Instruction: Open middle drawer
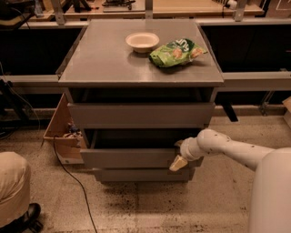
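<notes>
The middle drawer (132,158) stands partly out of the grey cabinet. Its long flat front sits forward of the bottom drawer (143,174), with a dark gap open behind its top edge. The claw (178,163) is at the right end of that front, its pale tip against the panel. It is wide open, not closed on anything. The white arm (227,148) reaches in from the robot's body at the lower right. Above, the top drawer (141,114) shows a taller grey front under the worktop (104,59). The worktop carries a pale bowl (142,41) and, just to its right, a green bag (175,51) lying flat. Left of the cabinet an open cardboard box (61,132) stands on the speckled floor (150,205), and a dark cable (72,182) trails across the floor near it. Benches (191,7) run along the back of the dim room.
</notes>
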Tool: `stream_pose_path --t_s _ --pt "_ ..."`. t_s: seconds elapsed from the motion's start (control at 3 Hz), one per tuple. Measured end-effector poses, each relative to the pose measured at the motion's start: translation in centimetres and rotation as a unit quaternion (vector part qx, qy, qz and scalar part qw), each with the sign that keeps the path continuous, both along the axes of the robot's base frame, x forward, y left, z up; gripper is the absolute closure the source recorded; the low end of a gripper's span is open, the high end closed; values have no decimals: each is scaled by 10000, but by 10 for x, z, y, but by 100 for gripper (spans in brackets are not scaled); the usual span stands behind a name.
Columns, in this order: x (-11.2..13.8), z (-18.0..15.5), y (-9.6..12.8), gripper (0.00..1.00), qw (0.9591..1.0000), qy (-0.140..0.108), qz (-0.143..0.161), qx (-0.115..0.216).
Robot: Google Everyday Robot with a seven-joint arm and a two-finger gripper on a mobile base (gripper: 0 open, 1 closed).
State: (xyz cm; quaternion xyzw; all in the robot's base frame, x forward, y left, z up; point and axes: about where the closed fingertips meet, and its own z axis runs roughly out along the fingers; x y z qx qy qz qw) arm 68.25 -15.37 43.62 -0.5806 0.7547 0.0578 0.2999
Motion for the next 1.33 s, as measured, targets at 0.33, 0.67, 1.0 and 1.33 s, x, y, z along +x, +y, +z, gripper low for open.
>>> stream_pose_path --t_s 0.33,0.67,1.0,1.33 --pt "-27 12 -6 4 9999 108 90 -66" --pt "-48 20 -6 4 9992 233 271 -174" --pt "-58 22 -3 0 9982 340 424 -250" --pt "-58 19 1 0 9973 435 527 -261"
